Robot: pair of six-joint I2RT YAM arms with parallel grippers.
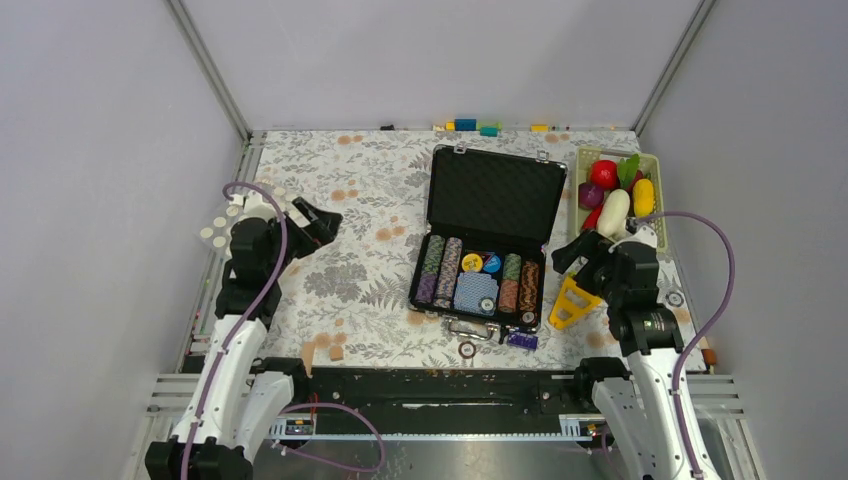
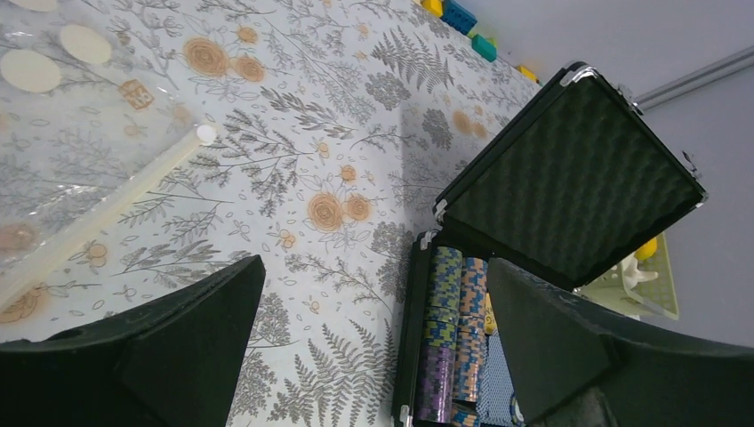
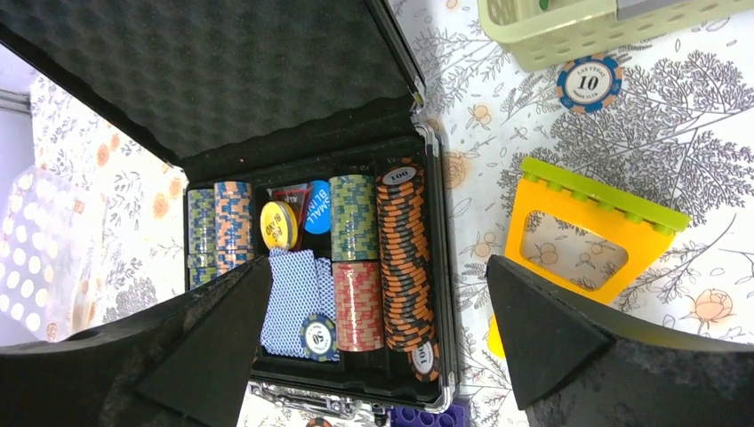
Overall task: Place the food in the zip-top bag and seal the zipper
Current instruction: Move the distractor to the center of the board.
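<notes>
Shows the food point(image 1: 612, 195) heaped in a pale green basket point(image 1: 652, 156) at the table's far right, beside an open chip case point(image 1: 490, 200). Places the zip-top bag point(image 2: 62, 133) flat at the left edge, zipper point(image 2: 116, 209) along its side, near the left gripper point(image 2: 373, 276). Records left gripper and right gripper point(image 3: 378, 267) both spread wide, gripping nothing.

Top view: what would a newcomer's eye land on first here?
The open black case mid-table, with its lid up and rows of striped chips inside. Next comes the green basket at the far right corner, heaped with bright toy food. The clear dotted bag lies flat at the left edge.
</notes>
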